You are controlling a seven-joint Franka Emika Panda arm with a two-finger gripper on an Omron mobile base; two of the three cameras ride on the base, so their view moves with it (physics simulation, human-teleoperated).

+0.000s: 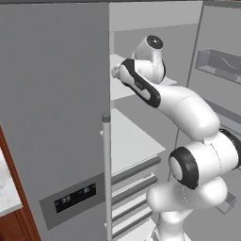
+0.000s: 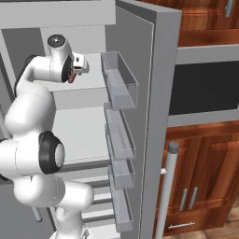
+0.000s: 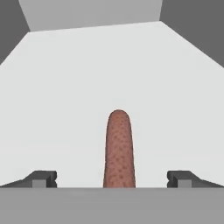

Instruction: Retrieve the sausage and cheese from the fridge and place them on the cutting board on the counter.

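Observation:
The sausage [image 3: 118, 148], a reddish-brown link, lies on a white fridge shelf [image 3: 65, 87] and points away from the hand. My gripper [image 3: 112, 177] is open, with one finger tip [image 3: 43, 178] on each side of the sausage and a wide gap to it on both. In the right base view the hand [image 2: 77, 65] reaches over the upper shelf, and a bit of the sausage [image 2: 71, 77] shows under it. The fridge [image 1: 52, 94] has its left door shut and its right door [image 2: 154, 116] swung open. The cheese and the cutting board are out of view.
Clear door bins [image 2: 119, 84] line the open door close to the right of the hand. A lower white shelf [image 1: 132, 141] and drawers lie beneath. A counter corner [image 1: 7, 188] shows at lower left. Wooden cabinets [image 2: 200, 163] stand right of the fridge.

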